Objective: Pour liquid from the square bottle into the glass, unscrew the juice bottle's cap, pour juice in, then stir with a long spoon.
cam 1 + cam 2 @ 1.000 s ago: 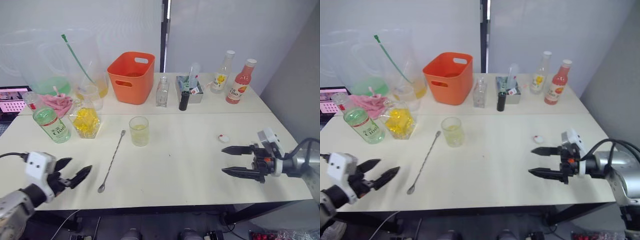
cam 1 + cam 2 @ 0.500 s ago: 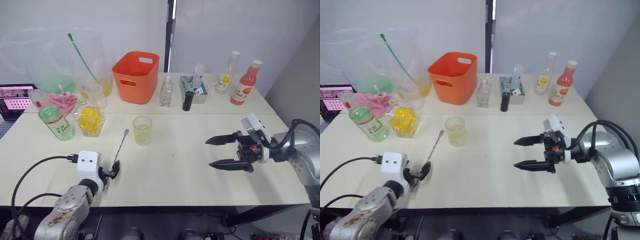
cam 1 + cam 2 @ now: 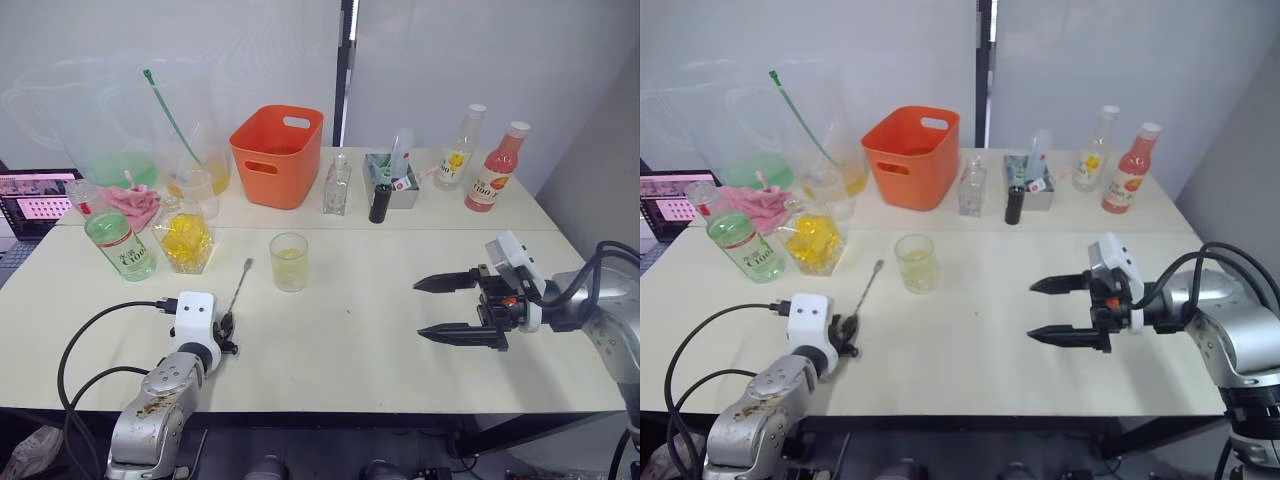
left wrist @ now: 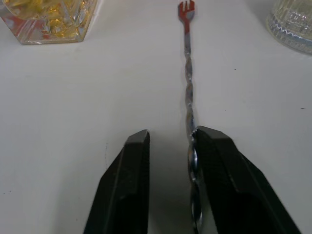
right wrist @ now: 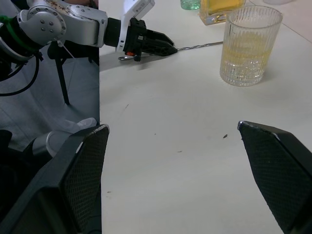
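The long spoon (image 3: 238,288) lies flat on the white table, left of the glass (image 3: 289,262), which holds a little yellow liquid. My left gripper (image 3: 228,325) is down low at the middle of the spoon's stem. In the left wrist view its fingers (image 4: 136,170) stand narrowly apart, with bare table between them and the twisted stem (image 4: 187,73) lying along the inner edge of one finger. The square bottle (image 3: 184,240) and the juice bottle (image 3: 118,240) stand at the left. My right gripper (image 3: 418,310) hovers wide open at the right, holding nothing. The juice bottle's cap is hidden.
At the back stand an orange bin (image 3: 277,155), big clear jugs (image 3: 100,120) with a green stick (image 3: 170,115), a plastic cup (image 3: 200,190), a pink cloth (image 3: 135,203), a clear bottle (image 3: 338,188), a small black bottle (image 3: 378,203), a yellow-labelled bottle (image 3: 455,150) and a pink-red bottle (image 3: 497,170).
My left arm has come in from the front left edge to the middle of the spoon's stem, and its fingers have narrowed. The right gripper has shifted left, still open. The view has also shifted.
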### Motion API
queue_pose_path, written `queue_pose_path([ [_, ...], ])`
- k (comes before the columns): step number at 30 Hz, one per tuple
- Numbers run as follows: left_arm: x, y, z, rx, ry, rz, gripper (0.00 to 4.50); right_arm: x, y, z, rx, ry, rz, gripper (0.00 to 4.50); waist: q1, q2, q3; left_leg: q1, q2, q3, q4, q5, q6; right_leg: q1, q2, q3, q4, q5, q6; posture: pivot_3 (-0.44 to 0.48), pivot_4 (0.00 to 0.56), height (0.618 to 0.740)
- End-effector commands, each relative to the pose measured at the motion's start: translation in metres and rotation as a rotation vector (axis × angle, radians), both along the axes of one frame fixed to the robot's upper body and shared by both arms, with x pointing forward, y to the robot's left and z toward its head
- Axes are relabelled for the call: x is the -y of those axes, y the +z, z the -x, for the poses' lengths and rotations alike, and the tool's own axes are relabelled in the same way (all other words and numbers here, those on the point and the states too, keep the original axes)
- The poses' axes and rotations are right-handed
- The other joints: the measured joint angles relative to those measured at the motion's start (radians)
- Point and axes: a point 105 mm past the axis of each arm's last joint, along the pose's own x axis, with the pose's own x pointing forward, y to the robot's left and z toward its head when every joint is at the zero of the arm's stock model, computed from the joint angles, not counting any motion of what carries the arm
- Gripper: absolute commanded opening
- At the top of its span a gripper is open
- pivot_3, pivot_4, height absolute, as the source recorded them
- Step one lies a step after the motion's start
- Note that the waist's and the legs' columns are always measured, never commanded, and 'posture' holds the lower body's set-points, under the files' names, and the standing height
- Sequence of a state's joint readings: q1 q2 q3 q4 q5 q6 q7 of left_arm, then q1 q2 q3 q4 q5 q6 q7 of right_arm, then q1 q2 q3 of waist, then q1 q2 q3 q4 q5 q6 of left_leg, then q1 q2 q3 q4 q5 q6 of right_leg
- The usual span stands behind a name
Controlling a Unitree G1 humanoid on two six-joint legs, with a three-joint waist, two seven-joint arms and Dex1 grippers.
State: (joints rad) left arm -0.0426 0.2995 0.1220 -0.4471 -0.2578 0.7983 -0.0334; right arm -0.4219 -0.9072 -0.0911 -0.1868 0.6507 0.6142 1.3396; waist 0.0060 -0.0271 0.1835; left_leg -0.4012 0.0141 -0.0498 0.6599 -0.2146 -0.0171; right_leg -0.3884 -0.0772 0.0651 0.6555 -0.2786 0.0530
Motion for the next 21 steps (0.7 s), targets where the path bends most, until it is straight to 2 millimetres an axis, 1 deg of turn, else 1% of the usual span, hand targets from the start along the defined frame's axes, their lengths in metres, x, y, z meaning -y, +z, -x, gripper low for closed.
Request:
queue_pose_path([
  [1,-0.003,-0.010,0.004,-0.049,-0.019,0.008,0.03,-0.005,0.011,0.000,0.066,0.017,-0.010,4.50,0.000,0.000,0.000,0.000,0.000,0.000,0.000,0.000,0.000,0.000,0.000,0.000,0.000,0.000,0.000,0.000,0.150,0.740],
  [3,-0.019,-0.002,0.008,-0.022,-0.006,-0.027,0.03,-0.005,0.009,-0.002,0.072,0.010,-0.008,4.50,-0.001,0.000,0.000,0.000,0.000,0.000,0.000,0.000,0.000,0.000,0.000,0.000,0.000,0.000,0.000,0.000,0.150,0.740],
  [5,-0.029,0.008,0.013,0.014,-0.020,-0.046,0.03,-0.005,0.007,-0.003,0.075,0.009,-0.003,4.50,-0.007,0.000,0.000,-0.001,0.000,0.000,0.000,0.000,0.000,0.000,0.000,0.000,0.000,0.000,0.000,0.000,0.150,0.740],
  [7,-0.035,0.019,0.020,0.059,-0.082,-0.056,0.03,-0.005,0.008,-0.004,0.080,0.006,-0.006,4.50,-0.019,0.000,0.000,-0.001,0.001,0.000,-0.001,0.000,0.000,-0.001,0.000,0.000,0.000,0.000,0.000,0.000,0.150,0.740],
  [9,-0.037,0.025,0.027,0.079,-0.162,-0.079,0.03,-0.006,0.008,-0.006,0.082,0.005,-0.008,4.50,-0.025,0.000,0.000,-0.001,0.002,0.000,-0.002,0.000,0.000,-0.002,0.001,0.000,0.000,0.000,0.000,0.000,0.150,0.740],
  [13,-0.046,0.026,0.038,0.047,-0.331,-0.134,0.03,-0.005,0.004,-0.010,0.083,-0.012,0.010,4.50,-0.023,0.000,0.001,-0.001,0.002,0.001,-0.002,0.000,0.000,-0.002,0.001,0.000,-0.001,0.000,-0.001,0.000,0.150,0.740],
  [14,-0.052,0.025,0.040,0.041,-0.349,-0.139,0.03,-0.005,0.003,-0.012,0.087,-0.018,0.016,4.50,-0.020,0.000,0.001,-0.001,0.002,0.001,-0.002,0.000,0.000,-0.002,0.001,0.000,-0.001,0.000,-0.001,0.000,0.150,0.740],
  [16,-0.063,0.020,0.044,0.000,-0.408,-0.205,0.03,-0.006,0.001,-0.012,0.085,-0.022,0.012,4.50,-0.018,0.000,0.001,-0.001,0.002,0.001,-0.002,0.000,0.000,-0.002,0.000,0.000,-0.002,0.000,-0.001,0.000,0.150,0.740],
  [18,-0.072,0.022,0.044,-0.011,-0.461,-0.233,0.03,-0.008,0.000,-0.012,0.085,-0.027,0.005,4.50,-0.019,0.000,0.001,-0.002,0.002,0.001,-0.002,0.000,0.000,-0.002,0.001,-0.001,-0.003,0.000,-0.001,0.000,0.150,0.740],
  [21,-0.078,0.019,0.041,-0.052,-0.612,-0.234,0.03,-0.013,-0.004,-0.011,0.089,-0.050,0.005,4.50,-0.016,0.000,0.001,-0.003,0.002,0.000,-0.003,0.000,0.000,-0.003,0.001,-0.001,-0.003,0.000,-0.001,0.000,0.150,0.740],
])
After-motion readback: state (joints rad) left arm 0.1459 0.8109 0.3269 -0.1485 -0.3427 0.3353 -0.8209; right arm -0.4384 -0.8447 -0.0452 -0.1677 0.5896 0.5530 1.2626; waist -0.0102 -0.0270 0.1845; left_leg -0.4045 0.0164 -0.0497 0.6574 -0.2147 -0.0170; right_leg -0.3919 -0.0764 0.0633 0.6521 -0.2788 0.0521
